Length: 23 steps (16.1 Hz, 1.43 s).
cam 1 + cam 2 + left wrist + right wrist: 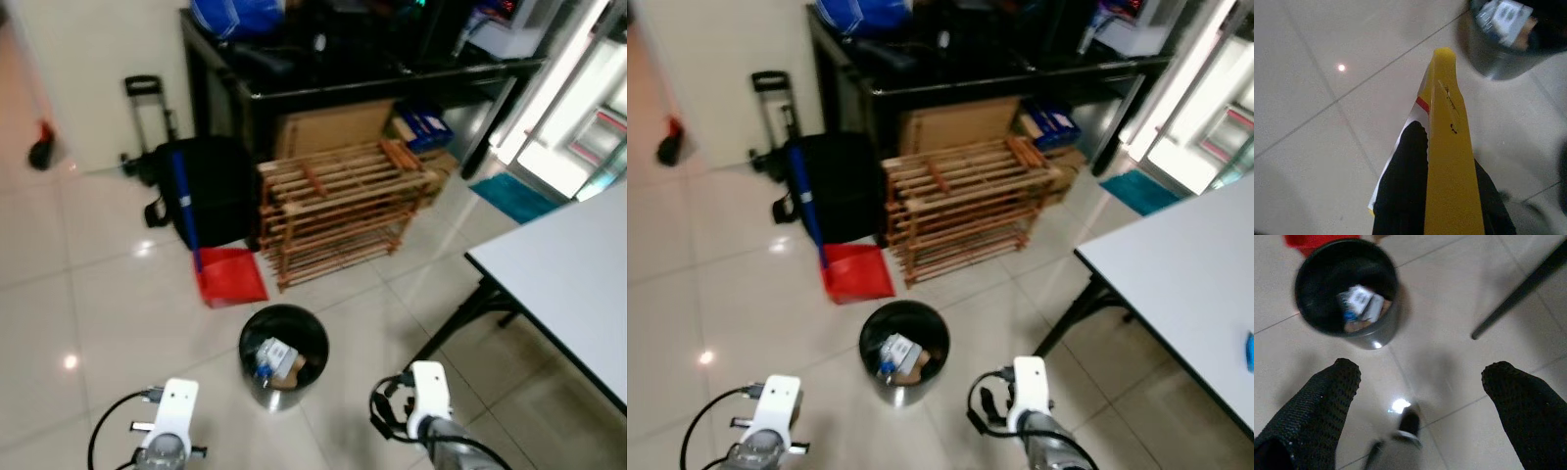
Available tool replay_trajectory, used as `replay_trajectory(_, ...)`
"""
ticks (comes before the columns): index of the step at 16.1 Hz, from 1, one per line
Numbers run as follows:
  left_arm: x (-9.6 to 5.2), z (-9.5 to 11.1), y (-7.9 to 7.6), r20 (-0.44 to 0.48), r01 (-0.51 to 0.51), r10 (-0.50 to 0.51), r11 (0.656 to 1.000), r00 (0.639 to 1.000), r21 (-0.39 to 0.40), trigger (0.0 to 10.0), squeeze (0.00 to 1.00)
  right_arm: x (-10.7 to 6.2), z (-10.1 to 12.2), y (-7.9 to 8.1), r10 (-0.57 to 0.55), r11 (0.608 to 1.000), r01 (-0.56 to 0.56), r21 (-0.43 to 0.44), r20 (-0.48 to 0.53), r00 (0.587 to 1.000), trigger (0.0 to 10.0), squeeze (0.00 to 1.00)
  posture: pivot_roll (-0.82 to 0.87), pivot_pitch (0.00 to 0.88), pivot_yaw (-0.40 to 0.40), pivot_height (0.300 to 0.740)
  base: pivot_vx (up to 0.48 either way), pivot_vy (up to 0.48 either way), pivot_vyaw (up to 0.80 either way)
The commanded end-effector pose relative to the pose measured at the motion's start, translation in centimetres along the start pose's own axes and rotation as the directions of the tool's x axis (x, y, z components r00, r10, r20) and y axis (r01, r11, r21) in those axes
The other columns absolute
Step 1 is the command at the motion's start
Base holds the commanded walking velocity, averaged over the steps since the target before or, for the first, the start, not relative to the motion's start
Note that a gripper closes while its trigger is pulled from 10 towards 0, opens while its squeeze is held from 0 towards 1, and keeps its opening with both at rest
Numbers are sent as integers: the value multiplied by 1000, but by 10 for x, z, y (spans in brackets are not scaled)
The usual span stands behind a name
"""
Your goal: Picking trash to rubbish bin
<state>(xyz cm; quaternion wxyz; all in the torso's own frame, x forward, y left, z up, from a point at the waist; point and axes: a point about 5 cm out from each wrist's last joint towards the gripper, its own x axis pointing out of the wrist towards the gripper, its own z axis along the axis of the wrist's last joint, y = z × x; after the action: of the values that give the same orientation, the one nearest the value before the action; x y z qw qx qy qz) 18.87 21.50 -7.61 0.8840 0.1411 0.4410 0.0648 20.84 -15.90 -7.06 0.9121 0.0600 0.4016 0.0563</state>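
The left gripper (pixel 1442 161) is clamped on a long yellow wrapper (pixel 1449 147) that points toward the bin (pixel 284 355), which sits just ahead and a bit right. The right gripper (pixel 1420 382) hangs spread apart and empty, roughly as near.

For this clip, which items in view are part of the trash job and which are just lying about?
Part of the job:
- rubbish bin, black, on the floor, already holding some trash
- yellow item, clamped in the left gripper
- right gripper, open, holding nothing

Lying about:
- red dustpan
- wooden rack
- black bag
- white table
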Motion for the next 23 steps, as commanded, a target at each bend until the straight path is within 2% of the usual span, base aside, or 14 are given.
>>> replay_trajectory(1, 0, 7, -12, 20, 27, -26, 1000, 999, -1, 10000, 0, -3, -2, -12, -35, 999, 35, -1, -11, 999, 10000, 0, -35, 50, -125, 740, 386, 0, 0)
replay_trajectory(6, 0, 7, -12, 22, 28, -28, 1000, 999, 1, 10000, 0, -3, -3, -13, -47, 998, 47, 34, -5, 999, 10000, 0, -35, 53, -126, 740, 384, 0, 0)
replay_trajectory(15, 0, 10, -15, 23, 30, -29, 1000, 999, -6, 10000, 0, -3, 1, -15, -42, 999, 42, 2, -10, 999, 10000, 0, -43, 53, -134, 740, 383, 0, 0)
replay_trajectory(23, 0, 10, -16, 30, 41, -41, 999, 999, 1, 10000, 0, -3, 0, -14, -45, 999, 45, 18, -7, 999, 10000, 0, -52, 61, -122, 740, 0, 0, 0)
